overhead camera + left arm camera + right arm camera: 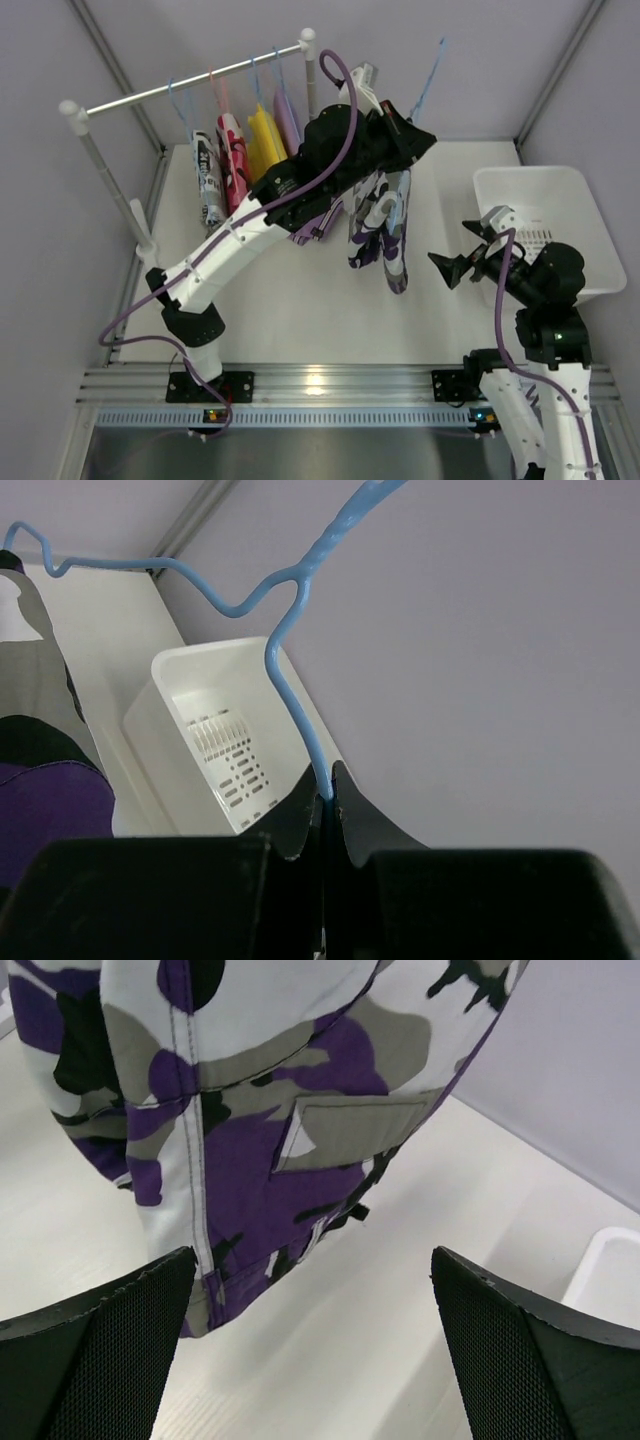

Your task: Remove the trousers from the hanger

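Observation:
The camouflage trousers [385, 235] hang in purple, white and black patches from the light-blue hanger [430, 80], held up over the middle of the table. My left gripper [405, 135] is shut on the hanger's thin blue wire [290, 695], which runs up from between its fingers. The trousers show at the left edge of the left wrist view [45, 780]. My right gripper [452, 268] is open and empty, a little to the right of the trousers' lower end. In the right wrist view the trousers [260, 1130] hang just ahead of its fingers [110, 1350].
A white basket [545, 225] stands at the right of the table and shows in the left wrist view [215, 740]. A clothes rail [190, 80] at the back left carries several other garments on hangers, among them a lettered one [207, 175] and a red-pink one [232, 150].

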`<state>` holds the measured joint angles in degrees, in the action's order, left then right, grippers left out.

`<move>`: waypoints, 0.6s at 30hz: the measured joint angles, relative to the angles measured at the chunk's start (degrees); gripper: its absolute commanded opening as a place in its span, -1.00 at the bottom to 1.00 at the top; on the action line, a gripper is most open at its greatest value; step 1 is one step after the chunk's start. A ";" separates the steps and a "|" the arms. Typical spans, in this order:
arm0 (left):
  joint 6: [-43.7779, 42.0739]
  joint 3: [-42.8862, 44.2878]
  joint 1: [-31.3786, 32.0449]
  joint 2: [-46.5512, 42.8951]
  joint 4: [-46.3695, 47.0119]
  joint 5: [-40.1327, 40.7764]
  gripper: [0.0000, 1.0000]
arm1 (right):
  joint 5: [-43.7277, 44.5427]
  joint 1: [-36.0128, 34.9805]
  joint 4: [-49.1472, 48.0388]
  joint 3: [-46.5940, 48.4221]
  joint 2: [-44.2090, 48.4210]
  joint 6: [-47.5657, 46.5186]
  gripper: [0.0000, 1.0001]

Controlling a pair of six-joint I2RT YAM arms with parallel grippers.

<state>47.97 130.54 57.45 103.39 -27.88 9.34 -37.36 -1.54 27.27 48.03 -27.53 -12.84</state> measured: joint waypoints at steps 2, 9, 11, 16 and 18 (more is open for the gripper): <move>-0.31 0.98 0.15 0.70 0.98 1.84 -1.00 | -0.11 -0.90 -0.81 -0.57 -1.16 -0.52 0.99; -1.55 2.99 0.17 3.72 3.69 5.99 -1.00 | 7.04 -15.80 -2.60 -2.19 -3.41 -2.80 0.99; -1.57 3.26 0.17 4.42 4.11 6.47 -1.00 | 12.61 -23.71 -4.26 -3.50 -4.02 -3.26 0.99; -1.38 3.67 0.26 5.22 4.35 6.47 -1.00 | 32.30 -36.13 -11.96 -7.93 -8.50 -4.59 0.99; -1.16 3.72 0.28 5.22 4.44 6.32 -1.00 | 37.94 -36.46 -15.23 -9.77 -10.23 -4.74 0.99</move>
<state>46.81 134.26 57.74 108.62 -23.44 15.66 0.58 -38.00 12.03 38.26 -37.76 -17.58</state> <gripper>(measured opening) 0.056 0.993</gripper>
